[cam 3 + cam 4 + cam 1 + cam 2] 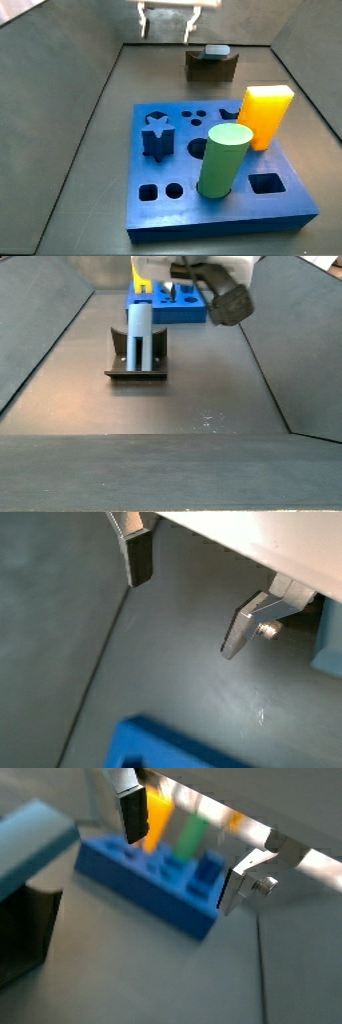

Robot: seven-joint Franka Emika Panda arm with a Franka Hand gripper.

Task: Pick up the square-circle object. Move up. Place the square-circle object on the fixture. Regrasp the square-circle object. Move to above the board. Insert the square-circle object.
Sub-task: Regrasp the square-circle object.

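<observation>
Square-circle object (pixel 139 335) rests in the notch of the fixture (pixel 138 362), on the grey desk (pixel 160 456). Board (pixel 214 170) sits well apart, carrying a green cylinder (pixel 225 160) and orange block (pixel 266 115). Gripper (pixel 171 22) hangs high near the fixture, jaws spread, holding nothing.

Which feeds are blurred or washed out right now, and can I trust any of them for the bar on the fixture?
Both wrist views are soft, overexposed beside the open tool; a side view has a blurred dark shape up close, but the square-circle object on the fixture is clear; the board looks sharp.
</observation>
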